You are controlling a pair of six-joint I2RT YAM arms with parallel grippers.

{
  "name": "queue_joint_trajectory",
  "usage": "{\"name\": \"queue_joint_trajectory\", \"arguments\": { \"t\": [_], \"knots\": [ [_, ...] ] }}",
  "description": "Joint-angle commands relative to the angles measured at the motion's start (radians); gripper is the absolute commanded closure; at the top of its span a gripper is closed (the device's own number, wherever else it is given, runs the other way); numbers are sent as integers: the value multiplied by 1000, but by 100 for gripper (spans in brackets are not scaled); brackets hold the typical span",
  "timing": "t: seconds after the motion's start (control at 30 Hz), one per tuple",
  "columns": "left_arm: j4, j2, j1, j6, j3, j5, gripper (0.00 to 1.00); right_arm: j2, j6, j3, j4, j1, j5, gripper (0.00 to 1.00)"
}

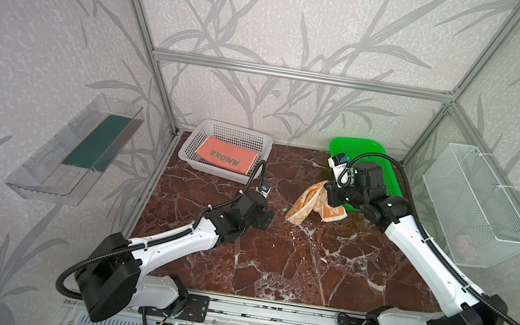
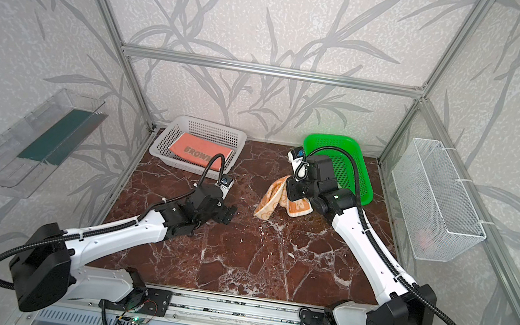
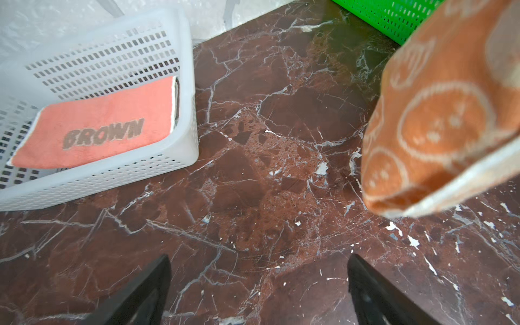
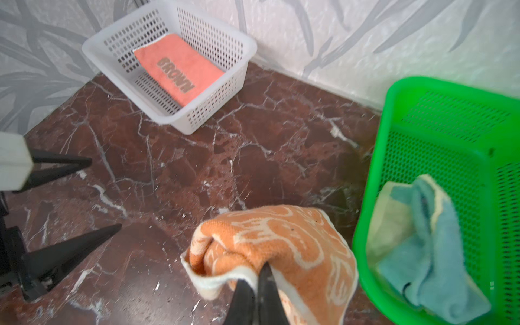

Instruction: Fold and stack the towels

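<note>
**Limp orange towel hangs from one pinched edge**

The left arm and right arm reach in over the marble table. The white basket holds the folded pink towel. The green basket holds the crumpled yellow-and-blue towel. Just beside it droops the orange towel — light, soft, shapeless, probably best spread by two corners. The right gripper is clamped on its bunched edge; the left gripper stands wide apart, empty.
</note>
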Motion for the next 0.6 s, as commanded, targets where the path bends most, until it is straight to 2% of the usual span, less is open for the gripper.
{"name": "queue_joint_trajectory", "arguments": {
  "t": [0.0,0.33,0.47,0.57],
  "knots": [
    [56,-34,0,6,-30,-25,2,33,61,-18,34,17,-75,100],
    [63,47,-1,-10,-12,47,2,311,65,57,32,83,-145,94],
    [68,58,-1,1,-9,35,2,431,77,125,25,108,-150,86],
    [68,55,0,8,-11,16,2,499,81,178,12,122,-155,75]
  ]
}}
